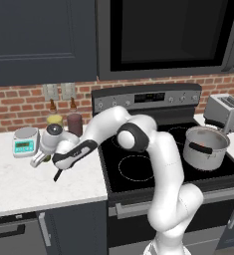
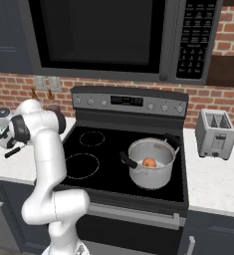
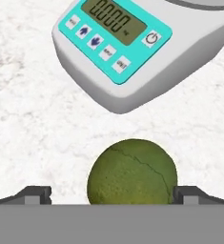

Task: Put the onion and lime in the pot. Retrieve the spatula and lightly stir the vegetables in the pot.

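Observation:
The lime [image 3: 132, 174], a green ball, lies on the white counter between my gripper's [image 3: 112, 194] two dark fingertips [image 3: 35, 193], which stand apart on either side of it; the gripper is open. From the left base the gripper [image 1: 39, 160] hangs low over the counter beside the scale. The steel pot [image 1: 205, 147] stands on the stove's right front burner, and the orange-tan onion [image 2: 149, 162] rests inside it. A slim black handle [image 1: 57, 175] pokes out from under my forearm; the spatula's head is hidden.
A white and teal kitchen scale [image 3: 118, 43] sits just beyond the lime [image 1: 25, 142]. Two jars [image 1: 74, 123] stand by the brick wall. The silver toaster [image 2: 215, 133] is on the counter right of the black stove [image 1: 138, 169].

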